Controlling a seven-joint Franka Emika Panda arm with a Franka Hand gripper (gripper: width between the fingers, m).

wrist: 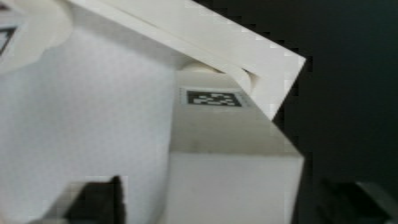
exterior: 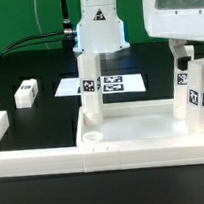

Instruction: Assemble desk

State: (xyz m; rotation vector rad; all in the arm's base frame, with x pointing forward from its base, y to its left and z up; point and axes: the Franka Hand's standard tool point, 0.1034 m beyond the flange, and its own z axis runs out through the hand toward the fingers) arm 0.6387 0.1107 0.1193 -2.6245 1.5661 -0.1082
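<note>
The white desk tabletop [exterior: 133, 137] lies upside down at the front of the table. One tagged white leg [exterior: 90, 86] stands upright in its far corner socket on the exterior view's left. A second tagged leg [exterior: 197, 92] stands in the corner on the exterior view's right. My gripper [exterior: 184, 55] is over the top of this second leg. In the wrist view the leg [wrist: 231, 150], with its tag [wrist: 215, 98], sits between my dark fingers [wrist: 98, 203]. A small gap shows on each side, so my gripper [wrist: 231, 208] is open around it.
A loose white leg [exterior: 27, 91] lies on the black table at the exterior view's left. The marker board [exterior: 114, 85] lies behind the tabletop near the arm's base. White border rails run along the left [exterior: 0, 127] and front [exterior: 35, 158].
</note>
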